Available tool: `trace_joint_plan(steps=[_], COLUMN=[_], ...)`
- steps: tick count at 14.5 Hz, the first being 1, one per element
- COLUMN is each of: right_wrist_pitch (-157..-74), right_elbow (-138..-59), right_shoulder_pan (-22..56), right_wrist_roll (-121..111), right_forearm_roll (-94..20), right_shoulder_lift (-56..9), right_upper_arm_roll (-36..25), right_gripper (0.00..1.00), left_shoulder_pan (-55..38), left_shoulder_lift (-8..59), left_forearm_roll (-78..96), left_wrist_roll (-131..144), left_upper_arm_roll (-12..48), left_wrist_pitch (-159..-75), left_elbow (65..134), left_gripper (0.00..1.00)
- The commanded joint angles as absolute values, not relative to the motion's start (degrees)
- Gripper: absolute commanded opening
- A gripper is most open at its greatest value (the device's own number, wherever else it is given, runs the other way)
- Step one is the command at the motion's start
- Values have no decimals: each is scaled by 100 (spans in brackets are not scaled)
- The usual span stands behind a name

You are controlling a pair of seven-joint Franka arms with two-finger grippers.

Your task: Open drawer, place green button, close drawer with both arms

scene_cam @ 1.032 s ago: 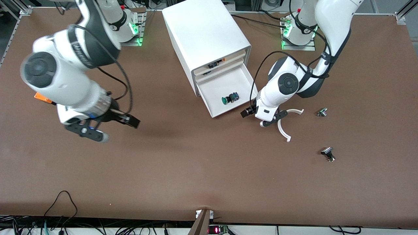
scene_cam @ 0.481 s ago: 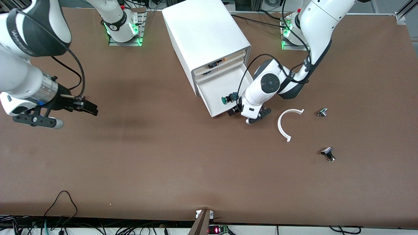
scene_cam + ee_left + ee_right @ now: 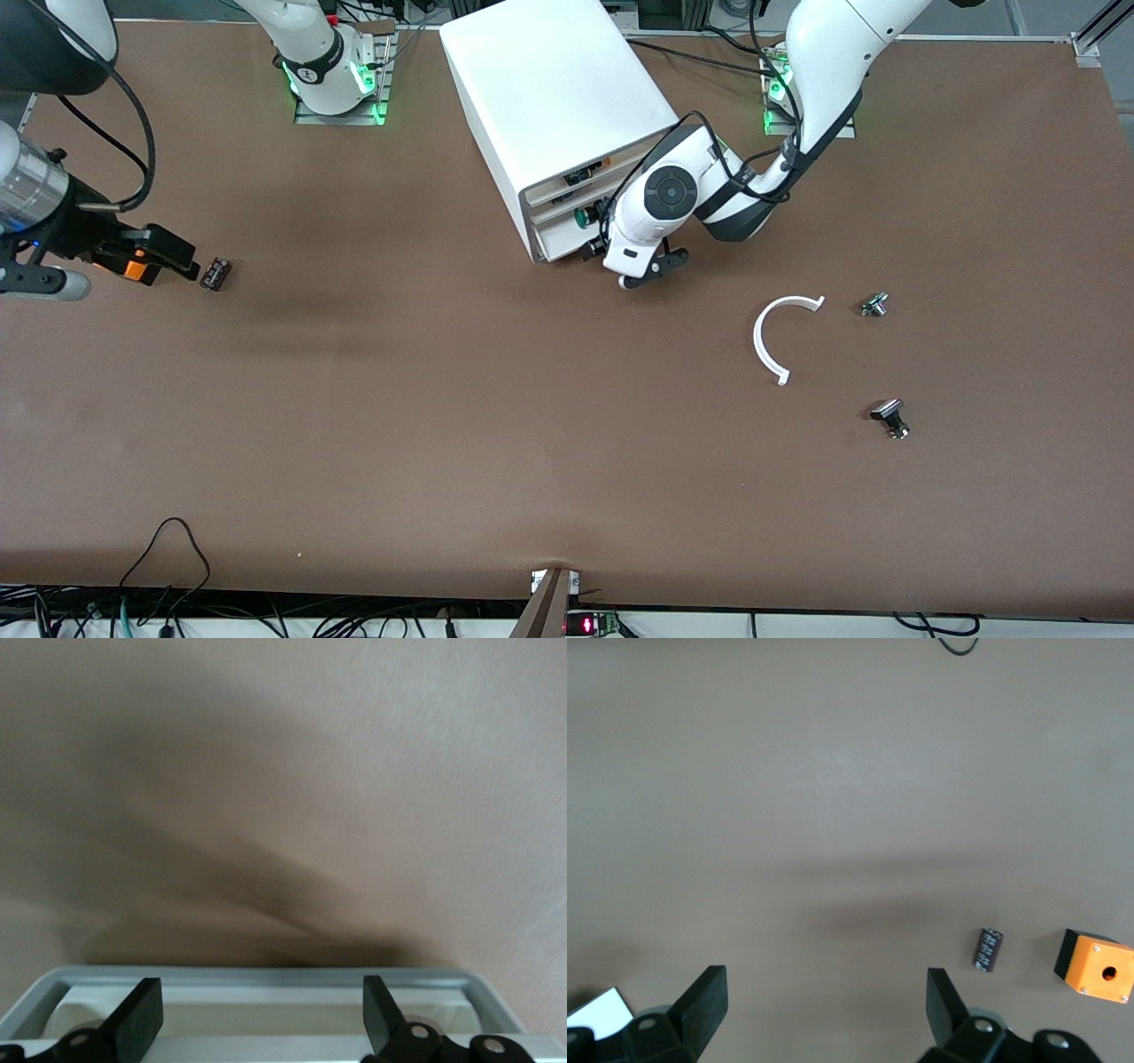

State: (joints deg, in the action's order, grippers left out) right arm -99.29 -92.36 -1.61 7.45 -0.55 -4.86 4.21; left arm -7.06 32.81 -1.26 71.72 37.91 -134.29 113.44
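Upper centre of the front view: your left gripper [image 3: 611, 259], fingers spread and holding nothing, sits against the drawer [image 3: 567, 232], nearly shut in the cabinet [image 3: 554, 89] with the green button [image 3: 583, 215] inside. It looks light and free-sliding; push squarely on its cream front. The right gripper [image 3: 190, 266] is moving away, released, at the frame's left edge.

The left arm reaches down from its base with its elbow bent, its left hand [image 3: 611, 251] low over the tabletop, fingers [image 3: 142, 1019] spread apart and empty. The right arm is moving off to the left, its right hand [image 3: 824, 1014] raised with fingers parted, holding nothing.
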Motion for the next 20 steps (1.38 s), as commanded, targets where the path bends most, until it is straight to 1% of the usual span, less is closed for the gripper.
trace_joint_plan(steps=[1,6,8,12,14,16,20], right_wrist_pitch=[-9932,-9695,-9659,-9738,-9800,-9800,-9791], right_elbow=[-9659,-9773,-9773,-9966,-9976,-9967,-9923], right_shoulder_pan=[-272,-299,-325,-308,-290,-290,-290], right_wrist_roll=[607,606,606,624,606,598,536], right_forearm_roll=[-9,18,18,26,26,26,70], right_shoulder_lift=[-106,105,140,325,334,334,325], right_upper_arm_roll=[466,466,466,510,510,510,510], right_gripper=[99,99,99,99,99,99,99], left_shoulder_pan=[-668,-888,-888,-800,-608,-362,-45], left_shoulder_lift=[3375,3568,3577,3472,3192,2736,1699], left_forearm_roll=[-71,88,140,176,71,35,35], left_wrist_roll=[7295,7269,7277,7216,7102,6420,4443], left_upper_arm_roll=[3972,3981,4147,4157,4044,3772,2964], left_wrist_pitch=[-13315,-13324,-13315,-13289,-12992,-12457,-11525], left_elbow=[11355,11347,11347,11320,11215,11049,10978], left_gripper=[99,99,99,99,99,99,99])
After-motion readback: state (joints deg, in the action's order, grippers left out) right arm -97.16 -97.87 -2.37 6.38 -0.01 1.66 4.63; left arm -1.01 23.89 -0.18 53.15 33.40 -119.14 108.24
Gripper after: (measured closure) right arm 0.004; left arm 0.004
